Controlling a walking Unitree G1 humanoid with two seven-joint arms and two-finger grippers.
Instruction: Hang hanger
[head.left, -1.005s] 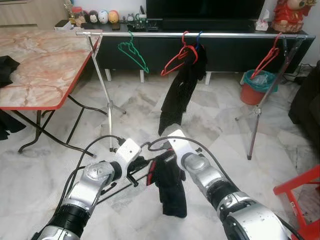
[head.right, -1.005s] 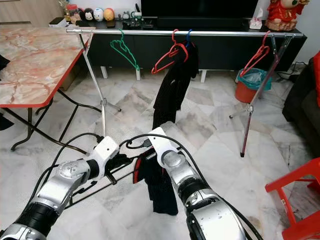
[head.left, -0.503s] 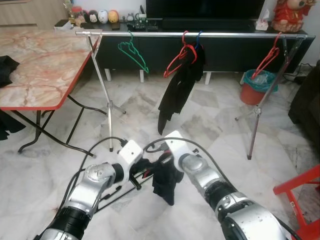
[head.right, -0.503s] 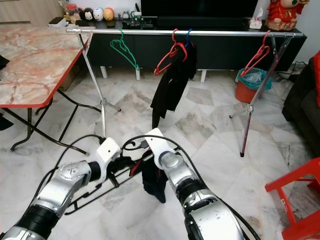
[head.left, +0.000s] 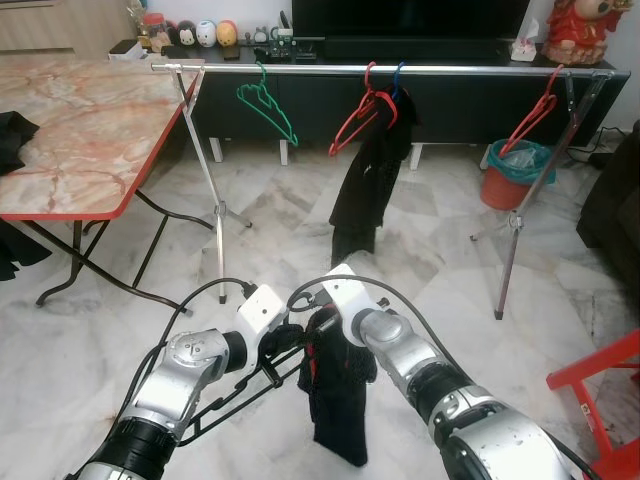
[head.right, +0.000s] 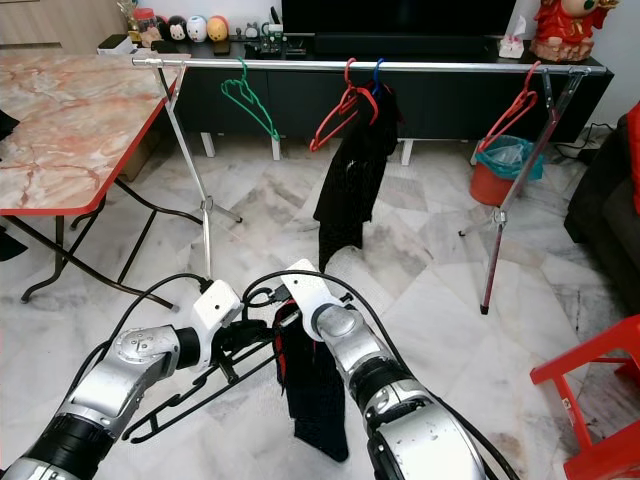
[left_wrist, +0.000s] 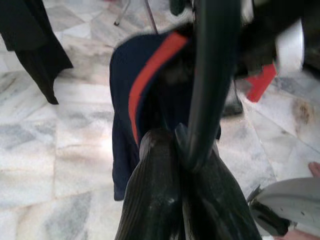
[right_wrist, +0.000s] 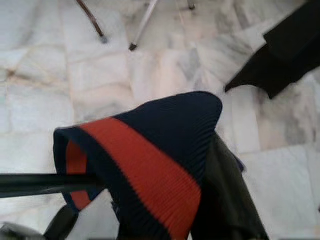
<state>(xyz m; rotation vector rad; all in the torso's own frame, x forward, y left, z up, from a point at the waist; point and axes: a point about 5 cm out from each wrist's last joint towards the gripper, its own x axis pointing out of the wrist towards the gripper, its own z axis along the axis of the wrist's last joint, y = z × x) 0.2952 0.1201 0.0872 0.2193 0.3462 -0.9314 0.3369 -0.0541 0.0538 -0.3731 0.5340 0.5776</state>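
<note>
Fingers of the left gripper are pressed together around the bar of a black hanger, which is held low in front of the robot, above the marble floor. A dark garment with a red stripe has the end of that hanger in its opening and hangs down between the two arms. The collar of the garment is pinched by the right gripper — its fingers are closed on the striped knit, as is seen from the right wrist, where the hanger's bar passes under the fabric.

Further back, a metal clothes rail is stood across the room on thin legs. On it are hung a green hanger, a red hanger beside a blue hook carrying a long black garment, and another red hanger near the far right end. A marble-topped folding table with a red edge is placed to the left of the rail. Behind the rail a dark low cabinet is set against the wall, with small figurines on top — an orange bin with a green liner is stood before it. A red chair is seen at the right edge.
</note>
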